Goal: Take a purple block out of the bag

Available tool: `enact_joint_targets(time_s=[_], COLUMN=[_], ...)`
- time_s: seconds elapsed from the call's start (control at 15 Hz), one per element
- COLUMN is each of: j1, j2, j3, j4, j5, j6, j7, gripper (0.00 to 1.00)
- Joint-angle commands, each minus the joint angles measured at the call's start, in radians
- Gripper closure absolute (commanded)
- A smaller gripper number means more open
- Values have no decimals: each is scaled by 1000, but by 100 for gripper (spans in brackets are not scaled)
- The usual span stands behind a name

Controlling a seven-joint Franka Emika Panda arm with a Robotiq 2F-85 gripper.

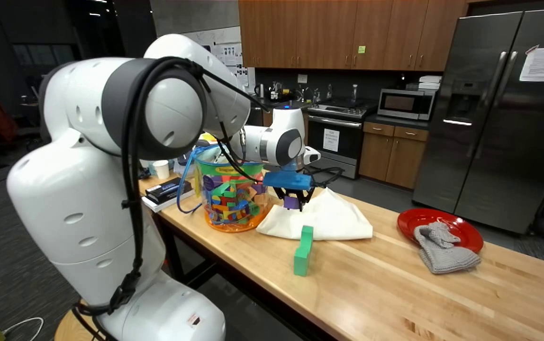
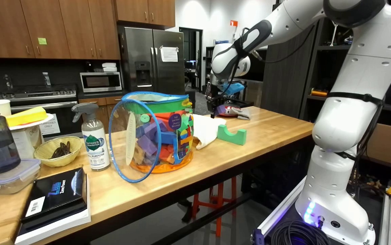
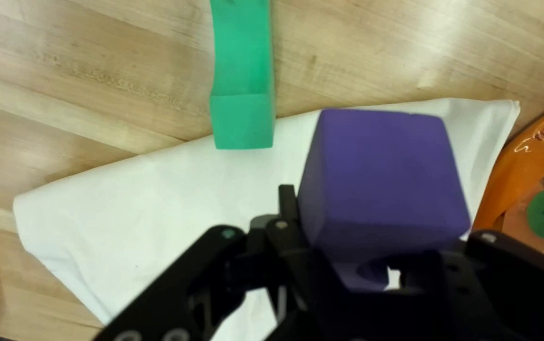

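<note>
In an exterior view the gripper (image 1: 294, 201), mid-frame, pinches the purple block (image 1: 291, 203) above a white cloth (image 1: 326, 220). To the left the clear bag (image 1: 210, 168) stands on the wooden table (image 1: 395, 293), stuffed with multicoloured blocks (image 1: 229, 208); the pinched one is outside it. The red dish (image 1: 468, 233) at the right shows broadly here, a grey knitted cloth (image 1: 445, 255) lying partly on it.

In an exterior view the bag stands near the centre, its blue-edged lid (image 2: 130, 139) hanging open on the left, a spray bottle (image 2: 95, 144) just beside it and a yellow basket (image 2: 57, 162) farther left. The green block (image 2: 231, 136), right of centre, shows its curved hollow.

In the wrist view the purple block looms right of centre, a black finger (image 3: 288, 208) along its left side; contact on its right is hidden. Only a strip of the bag enters, at the right edge.
</note>
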Motion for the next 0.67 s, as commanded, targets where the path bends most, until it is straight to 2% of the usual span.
enact_joint_targets(time_s=[0.0,0.6], j1=[-14,-35], j2=[57,129], j3=[-2,0], j4=[23,28], j5=[15,-2], j6=[28,69], j7=[-30,-8], gripper=[84,84])
